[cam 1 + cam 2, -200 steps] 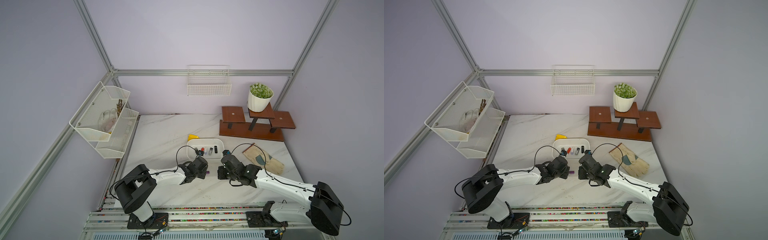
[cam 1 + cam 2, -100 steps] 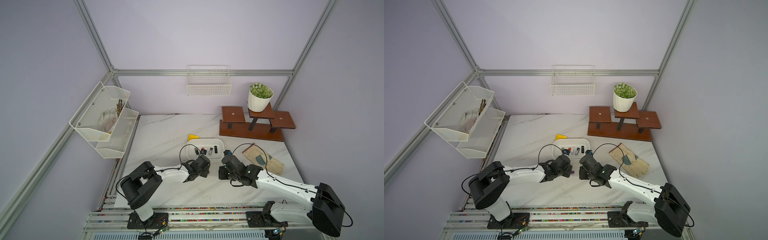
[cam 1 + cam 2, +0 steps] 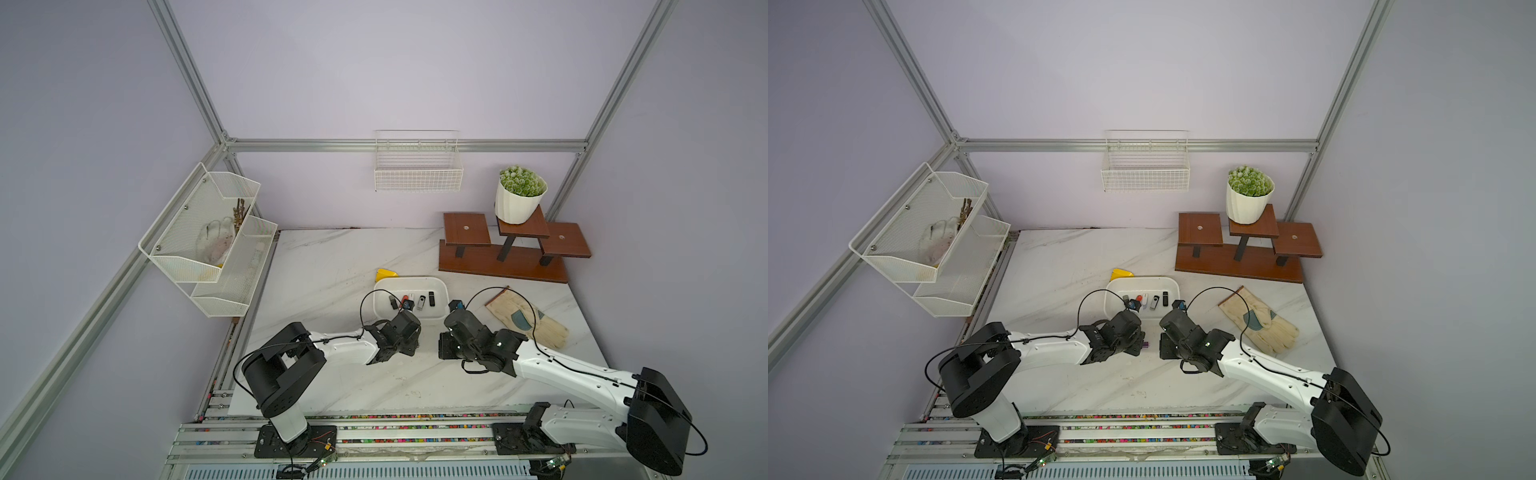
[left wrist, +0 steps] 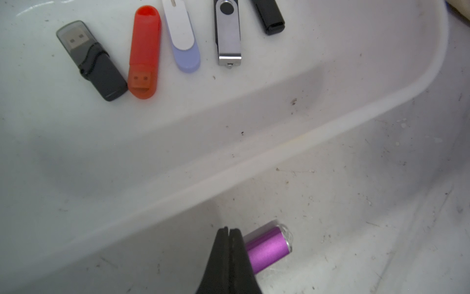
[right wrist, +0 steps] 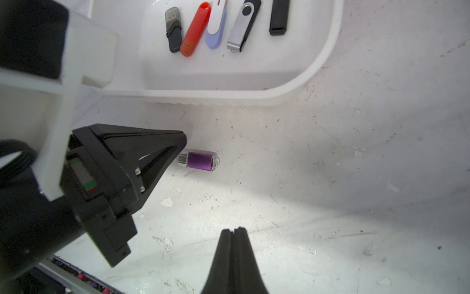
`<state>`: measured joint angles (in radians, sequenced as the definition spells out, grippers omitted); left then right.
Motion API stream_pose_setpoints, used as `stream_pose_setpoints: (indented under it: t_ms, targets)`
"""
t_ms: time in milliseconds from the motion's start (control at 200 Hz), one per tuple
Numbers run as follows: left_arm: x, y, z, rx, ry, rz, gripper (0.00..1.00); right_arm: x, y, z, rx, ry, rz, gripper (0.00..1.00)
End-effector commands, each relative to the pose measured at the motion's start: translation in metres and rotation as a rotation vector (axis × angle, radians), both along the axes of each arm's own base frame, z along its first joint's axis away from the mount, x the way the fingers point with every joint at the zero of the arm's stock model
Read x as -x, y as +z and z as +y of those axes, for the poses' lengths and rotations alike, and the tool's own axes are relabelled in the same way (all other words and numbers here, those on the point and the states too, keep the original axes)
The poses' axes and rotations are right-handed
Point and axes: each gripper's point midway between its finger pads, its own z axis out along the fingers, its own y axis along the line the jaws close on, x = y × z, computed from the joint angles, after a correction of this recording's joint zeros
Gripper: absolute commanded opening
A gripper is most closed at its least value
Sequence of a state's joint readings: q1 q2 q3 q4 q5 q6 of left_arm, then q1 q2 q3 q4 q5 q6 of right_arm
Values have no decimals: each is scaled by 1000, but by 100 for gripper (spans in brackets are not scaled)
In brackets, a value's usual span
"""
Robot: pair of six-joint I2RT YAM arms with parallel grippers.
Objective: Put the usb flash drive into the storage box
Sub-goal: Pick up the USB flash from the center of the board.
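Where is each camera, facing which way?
Top views: high over the bases, facing down toward the back wall; left arm and right arm whole.
Left wrist: on the left arm, looking past the shut left gripper at the storage box.
Right wrist: on the right arm, past the shut right gripper; left gripper visible.
Shared by wrist views: purple flash drive outside the box.

Potted plant [image 3: 519, 199], wooden stand [image 3: 503, 259], glove [image 3: 528, 322]

Lilac walls [image 3: 415, 75], framed in aluminium rails [image 3: 332, 145], surround a white marble tabletop [image 3: 332, 257] bearing a wooden stand [image 3: 498, 266].
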<state>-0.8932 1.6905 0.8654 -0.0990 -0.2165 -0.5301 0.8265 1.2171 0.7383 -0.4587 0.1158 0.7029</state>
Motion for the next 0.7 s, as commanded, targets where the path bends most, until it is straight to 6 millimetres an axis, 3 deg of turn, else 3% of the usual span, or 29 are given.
stream_pose_setpoints:
  t_ms: [0, 470, 695]
  targets:
    - [5, -7, 6, -36, -10, 5, 0, 0, 1, -2, 6, -12, -2, 0]
    - [11, -20, 7, -71, -8, 28, 0, 0, -2, -1, 19, -6, 6, 0]
    - [24, -15, 11, -57, 0, 48, 0, 0, -4, -2, 15, -11, 7, 0]
